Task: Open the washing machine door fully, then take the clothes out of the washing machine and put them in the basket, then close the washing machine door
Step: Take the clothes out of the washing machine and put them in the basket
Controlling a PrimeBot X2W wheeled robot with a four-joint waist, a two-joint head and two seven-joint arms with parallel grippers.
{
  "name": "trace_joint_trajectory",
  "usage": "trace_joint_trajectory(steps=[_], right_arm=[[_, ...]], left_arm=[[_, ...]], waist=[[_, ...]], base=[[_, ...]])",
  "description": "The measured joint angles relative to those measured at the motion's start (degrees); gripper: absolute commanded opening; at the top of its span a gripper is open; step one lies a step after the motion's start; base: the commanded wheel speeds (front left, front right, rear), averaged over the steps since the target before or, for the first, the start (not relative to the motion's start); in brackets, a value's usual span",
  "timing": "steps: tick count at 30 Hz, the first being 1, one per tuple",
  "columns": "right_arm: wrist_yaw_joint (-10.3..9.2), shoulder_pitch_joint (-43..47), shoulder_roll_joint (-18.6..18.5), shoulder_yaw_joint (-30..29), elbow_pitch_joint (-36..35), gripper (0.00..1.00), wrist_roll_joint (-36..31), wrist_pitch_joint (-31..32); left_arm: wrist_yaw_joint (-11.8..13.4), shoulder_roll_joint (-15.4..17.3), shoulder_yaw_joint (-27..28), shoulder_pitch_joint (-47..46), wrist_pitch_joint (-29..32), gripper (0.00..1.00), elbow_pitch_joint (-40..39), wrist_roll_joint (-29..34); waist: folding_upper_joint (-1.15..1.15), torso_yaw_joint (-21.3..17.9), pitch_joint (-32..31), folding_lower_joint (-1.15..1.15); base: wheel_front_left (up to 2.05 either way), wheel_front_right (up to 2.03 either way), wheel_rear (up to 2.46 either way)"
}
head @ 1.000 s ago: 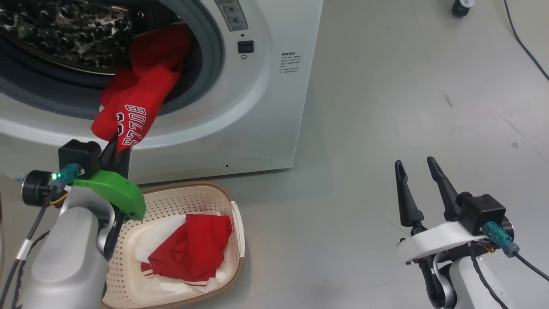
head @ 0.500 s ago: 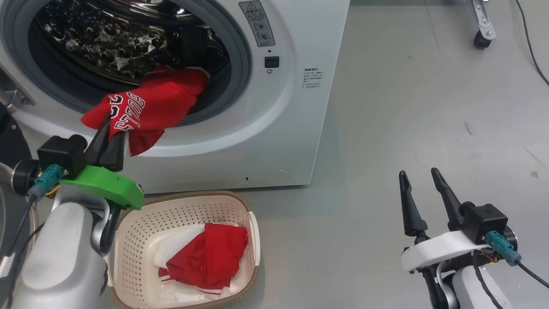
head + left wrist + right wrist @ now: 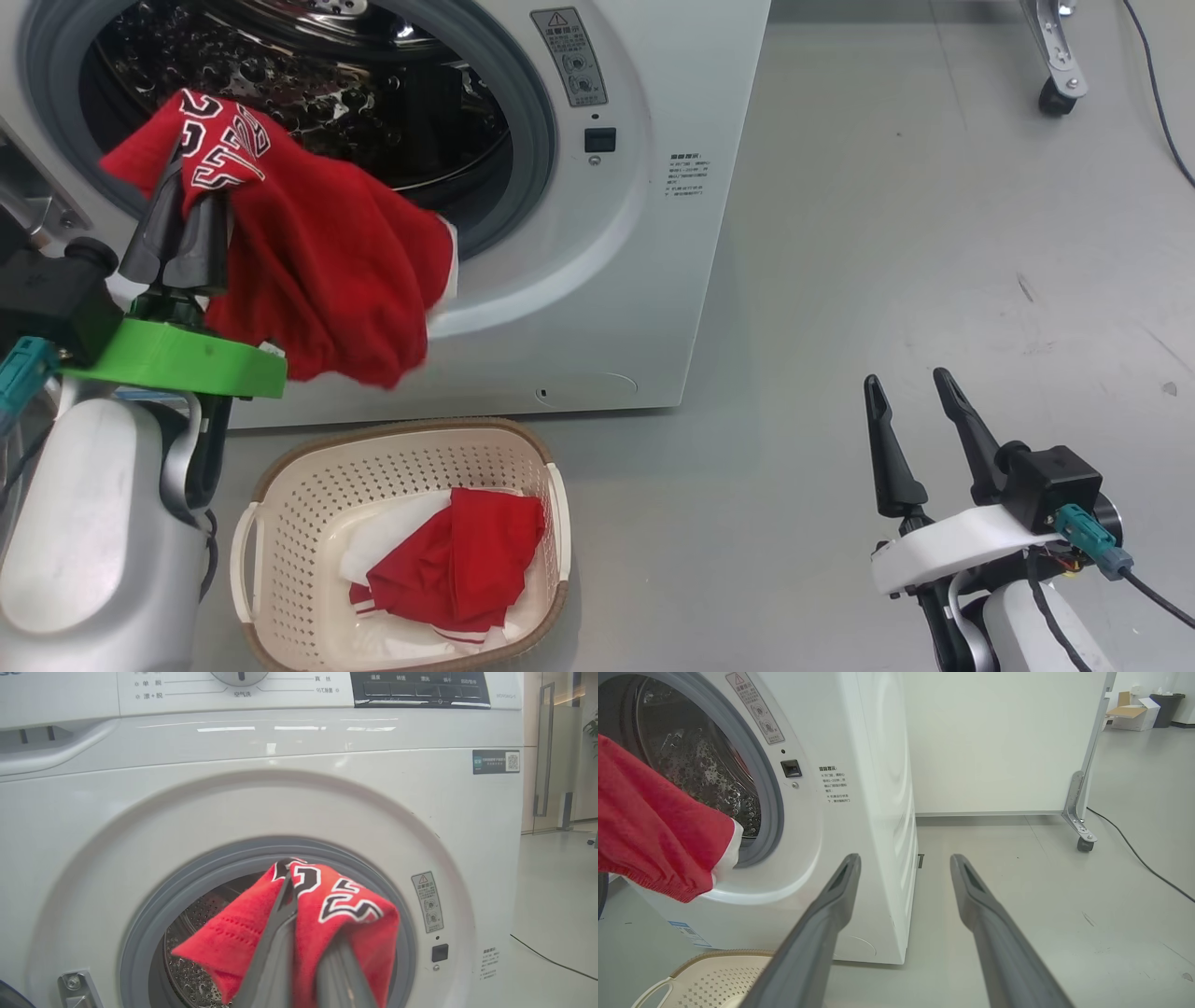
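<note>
Before washing machine (image 3: 653, 280): clothes (image 3: 327, 271) now out, in left end effector (image 3: 187, 201).

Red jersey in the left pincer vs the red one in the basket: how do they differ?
The bright red jersey with white lettering hangs from the shut left pincer, before the white washing machine's mouth; the red garment in the cream perforated basket lies crumpled inside it. The held jersey shows lettering; the basket one shows striped trim, no lettering. Both are red fabric with white trim.

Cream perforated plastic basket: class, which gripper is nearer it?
Left. The left gripper, holding a red jersey, is above and left of the basket; the right gripper, open, far to its right.
</note>
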Motion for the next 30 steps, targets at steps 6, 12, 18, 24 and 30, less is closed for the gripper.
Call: trace_joint_trajectory(steps=[6, 12, 18, 24, 30], right_arm=[[0.20, 0.20, 0.02, -0.08, 0.00, 1.00, -0.03, 0.00], [0.22, 0.88, 0.03, -0.19, -0.01, 1.00, -0.43, 0.00], [0.49, 1.08, 0.04, -0.18, -0.11, 1.00, -0.56, 0.00], [0.76, 1.01, 0.05, 0.22, -0.21, 1.00, -0.94, 0.00], [0.80, 0.80, 0.09, 0.60, -0.29, 1.00, -1.33, 0.00]], left_arm=[[0.00, -0.03, 0.00, 2.39, -0.01, 0.00, -1.65, 0.24], [0.00, -0.09, -1.94, 7.98, 0.49, 0.00, 1.20, 0.07], [0.00, 0.03, -4.71, 11.98, 4.93, 0.00, 4.38, -0.19], [0.00, 0.58, -5.39, 12.57, 5.83, 0.00, 5.32, -0.23], [0.00, 1.52, -5.91, 12.60, 7.17, 0.00, 6.87, 0.02]], waist=[[0.00, -0.06, -0.16, 0.00], [0.00, -0.16, -0.04, 0.00], [0.00, -0.22, 1.10, 0.00], [0.00, -0.68, 2.65, 0.00], [0.00, -1.52, 4.65, 0.00]], base=[[0.00, 0.00, 0.00], [0.00, 0.00, 0.00], [0.00, 0.00, 0.00], [0.00, 0.00, 0.00], [0.00, 0.00, 0.00]])
